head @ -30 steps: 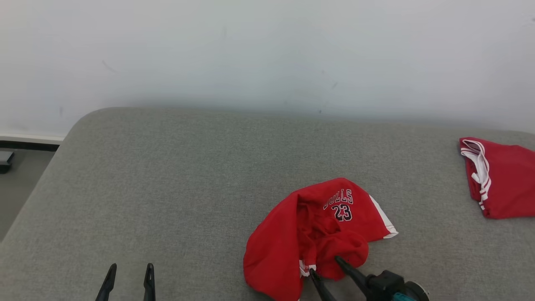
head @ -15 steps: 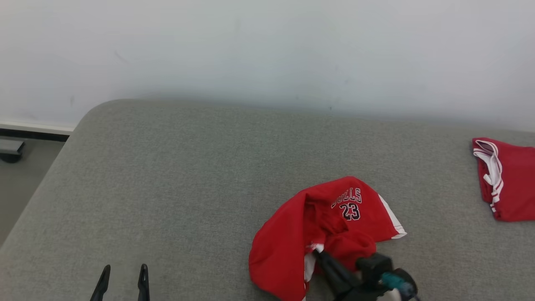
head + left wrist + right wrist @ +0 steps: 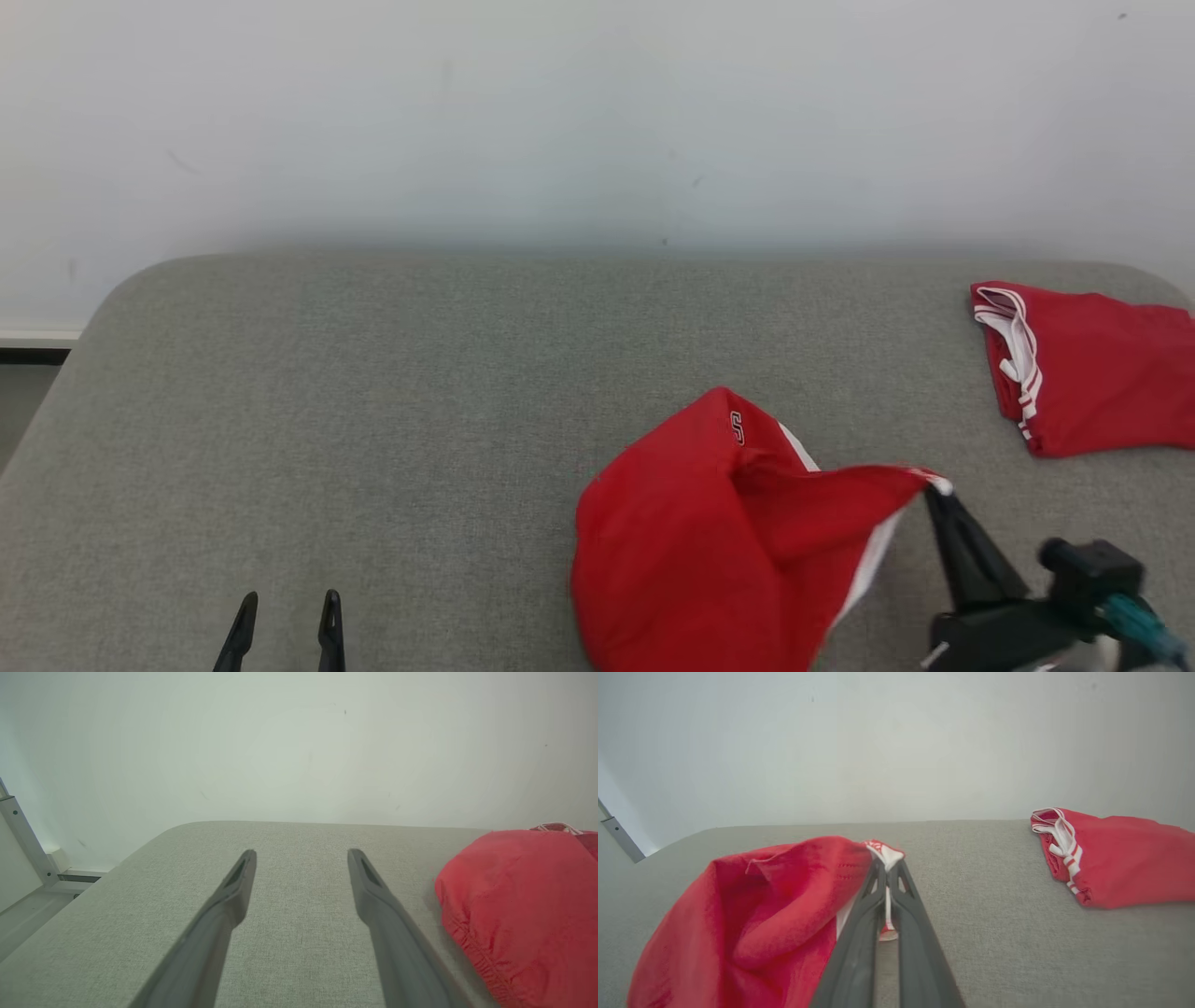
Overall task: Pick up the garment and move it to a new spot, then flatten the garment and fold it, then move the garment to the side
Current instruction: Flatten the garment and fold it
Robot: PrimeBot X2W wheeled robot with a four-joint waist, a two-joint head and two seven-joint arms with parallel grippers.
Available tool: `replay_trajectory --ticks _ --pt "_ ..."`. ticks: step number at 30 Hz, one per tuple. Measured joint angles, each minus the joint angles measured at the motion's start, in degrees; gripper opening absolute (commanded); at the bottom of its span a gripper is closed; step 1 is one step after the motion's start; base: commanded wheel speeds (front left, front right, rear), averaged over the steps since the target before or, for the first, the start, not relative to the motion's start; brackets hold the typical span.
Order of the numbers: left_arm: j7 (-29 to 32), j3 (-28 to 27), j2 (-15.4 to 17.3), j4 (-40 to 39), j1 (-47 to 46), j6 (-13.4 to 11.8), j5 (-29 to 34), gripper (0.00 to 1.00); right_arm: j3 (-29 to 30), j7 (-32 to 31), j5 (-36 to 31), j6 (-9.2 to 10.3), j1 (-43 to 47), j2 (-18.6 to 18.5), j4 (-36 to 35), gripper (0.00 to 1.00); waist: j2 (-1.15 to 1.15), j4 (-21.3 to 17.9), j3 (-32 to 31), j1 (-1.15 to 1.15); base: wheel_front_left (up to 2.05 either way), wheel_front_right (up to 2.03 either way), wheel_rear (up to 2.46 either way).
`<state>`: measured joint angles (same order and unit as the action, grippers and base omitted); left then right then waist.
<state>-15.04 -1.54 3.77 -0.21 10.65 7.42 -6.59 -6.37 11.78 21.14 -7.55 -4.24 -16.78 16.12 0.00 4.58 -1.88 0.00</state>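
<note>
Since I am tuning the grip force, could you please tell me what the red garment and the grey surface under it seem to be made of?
Red garment: seemingly thin, matte sports fabric with white trim; it drapes limply where the right hand pinches it. Grey surface: probably padded, coarse woven upholstery, matte; fine weave and rounded corners show.

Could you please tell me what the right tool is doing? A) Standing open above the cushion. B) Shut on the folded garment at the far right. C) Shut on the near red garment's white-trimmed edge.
C: the right tool is pinched shut on the white-trimmed edge of the red garment.
</note>
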Motion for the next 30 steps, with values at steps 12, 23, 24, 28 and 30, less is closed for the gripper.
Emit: replay_trajectory --ticks 12,23,24,28,30 --pt "0.0 0.4 -0.3 0.1 -0.1 0.0 -0.1 1.00 15.9 -5.3 -3.5 0.00 6.5 3.4 1.1 0.00 0.00 -0.4 0.5 0.00 0.00 0.00 0.00" --pt "0.0 0.8 0.0 0.2 -0.1 0.0 0.0 1.00 20.8 -0.7 -10.8 0.00 5.0 6.4 -3.6 1.00 0.00 -1.9 0.0 0.00 0.00 0.00 0.00" --pt "0.0 0.8 0.1 0.2 -0.1 0.0 0.0 1.00 20.1 -0.5 -10.9 0.00 5.0 6.6 -4.5 1.00 0.00 -2.1 0.0 0.00 0.00 0.00 0.00" --pt "0.0 1.1 0.3 0.2 -0.1 0.0 0.0 1.00 17.4 0.6 -11.0 0.00 5.0 7.0 -7.4 1.00 0.00 -2.6 -0.1 0.00 0.00 0.00 0.00" --pt "0.0 1.4 0.4 0.3 -0.1 0.0 0.1 1.00 14.7 1.4 -11.0 0.00 5.0 7.0 -9.4 1.00 0.00 -3.0 -0.1 0.00 0.00 0.00 0.00"
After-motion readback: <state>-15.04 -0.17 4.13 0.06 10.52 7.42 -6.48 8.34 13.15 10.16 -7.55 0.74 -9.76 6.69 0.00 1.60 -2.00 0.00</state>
